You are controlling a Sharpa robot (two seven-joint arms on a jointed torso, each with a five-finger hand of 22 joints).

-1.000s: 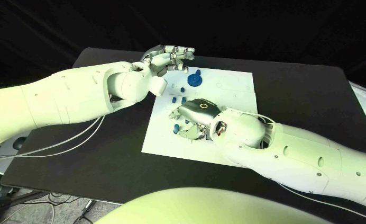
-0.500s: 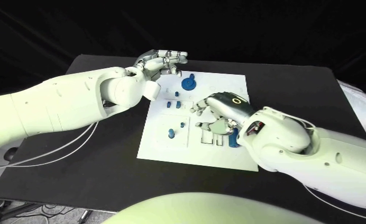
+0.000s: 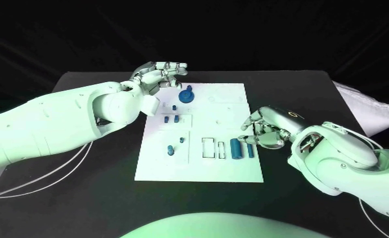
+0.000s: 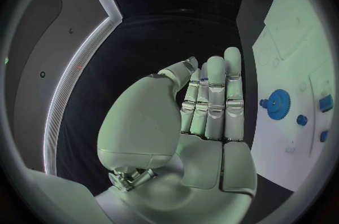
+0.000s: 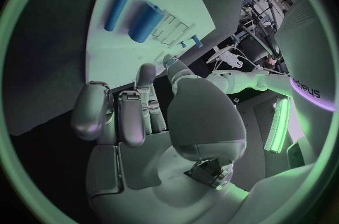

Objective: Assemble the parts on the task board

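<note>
While both hands sit empty, you see: left hand (image 3: 162,71) fingers pressed together | right hand (image 3: 267,125) fingers loosely curled beside task board (image 3: 203,159).

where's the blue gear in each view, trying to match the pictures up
Head view: the blue gear lies at the far left of the task board, just beside the left hand.
Left wrist view: the gear lies on the board past the fingers.
Right wrist view: I cannot make it out.
Shared landmark: the white task board.
</note>
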